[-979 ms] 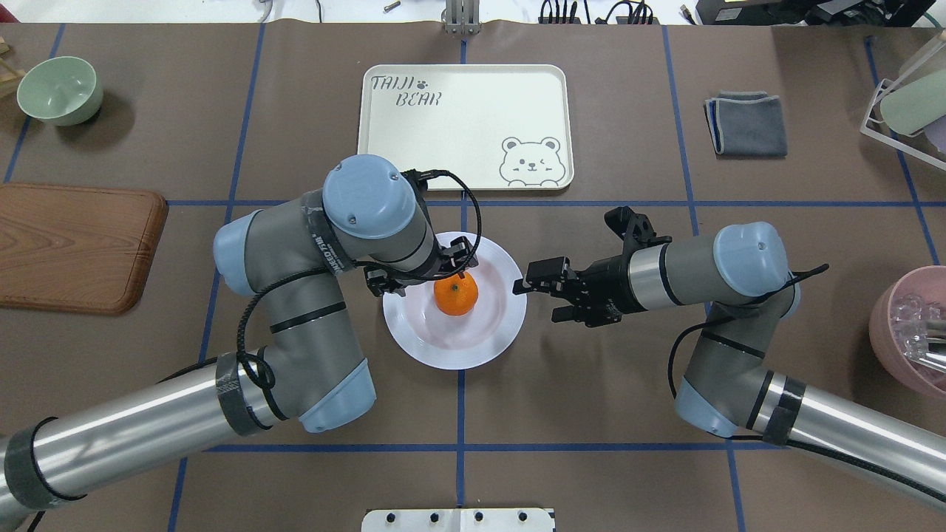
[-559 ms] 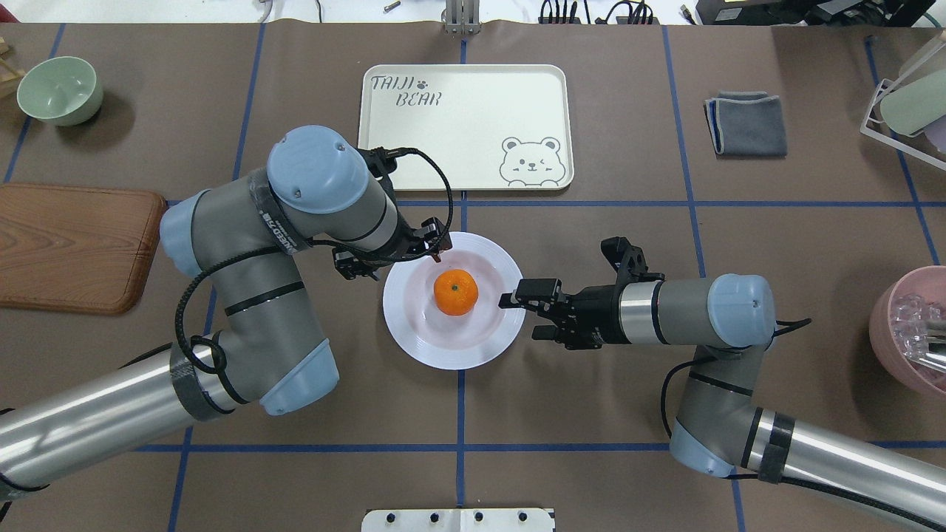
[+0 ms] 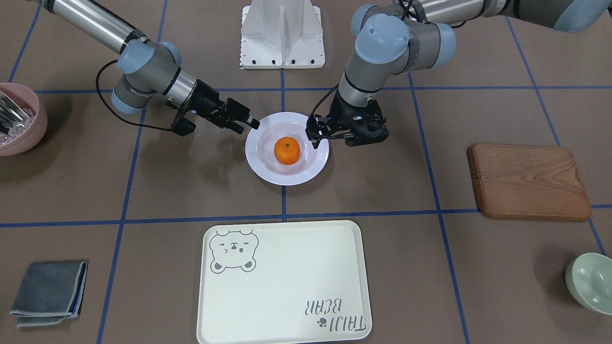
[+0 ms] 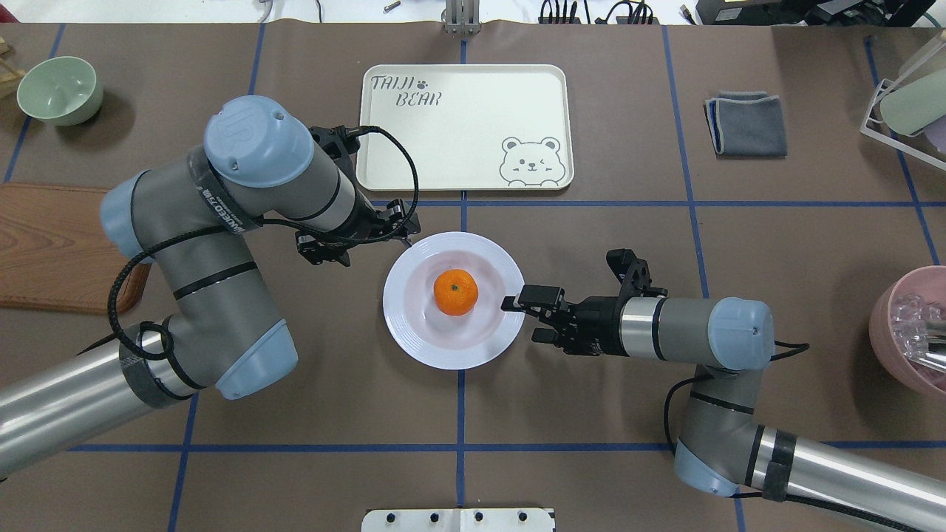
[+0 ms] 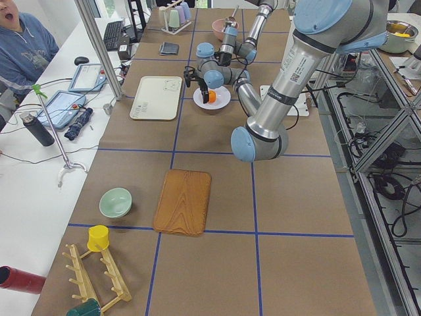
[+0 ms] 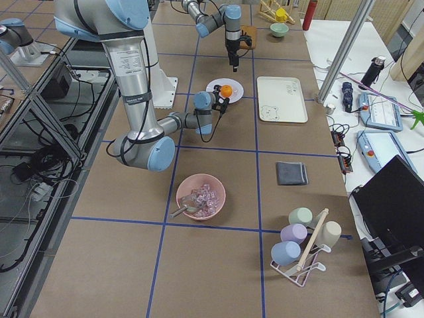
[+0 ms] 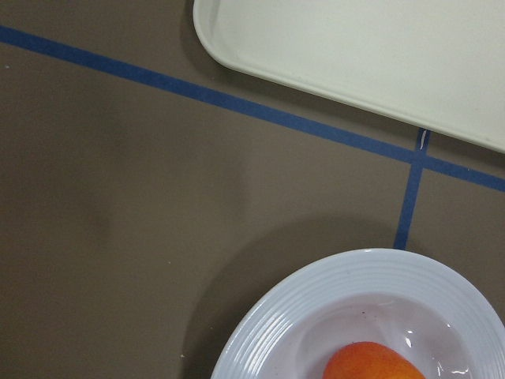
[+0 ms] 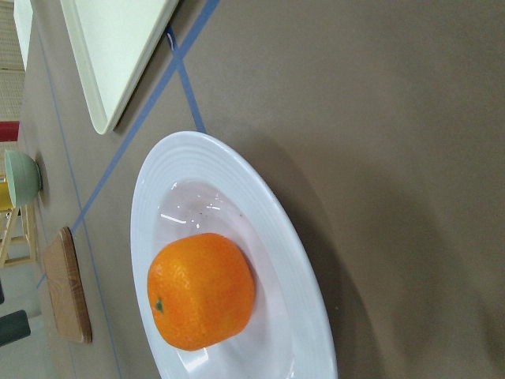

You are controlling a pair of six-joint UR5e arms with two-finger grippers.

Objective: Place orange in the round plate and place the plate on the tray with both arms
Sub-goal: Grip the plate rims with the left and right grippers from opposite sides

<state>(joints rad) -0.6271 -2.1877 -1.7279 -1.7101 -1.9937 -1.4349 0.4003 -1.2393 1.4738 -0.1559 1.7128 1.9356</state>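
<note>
The orange (image 4: 455, 292) lies in the middle of the white round plate (image 4: 425, 343), which rests on the table just nearer to me than the cream bear tray (image 4: 464, 127). My left gripper (image 4: 400, 224) hangs over the plate's far-left rim, pointing down, open and holding nothing. My right gripper (image 4: 526, 318) slants down at the plate's right rim, open, with one finger over the rim edge. The right wrist view shows the orange (image 8: 201, 290) and plate (image 8: 296, 260) close up. In the left wrist view the plate (image 7: 316, 316) and the tray (image 7: 355, 47) show, without fingers.
A brown wooden board (image 4: 59, 244) and a pale green bowl (image 4: 59, 89) lie at the left. At the right are a folded grey cloth (image 4: 746, 122), a pink bowl (image 4: 913, 332) and a cup rack (image 4: 905, 96). A person (image 5: 23, 46) sits beyond the table.
My left gripper rose and drew back at the plate's far-left rim. My right gripper slid nearer to me and closed in on the plate's right rim. The orange stayed put.
</note>
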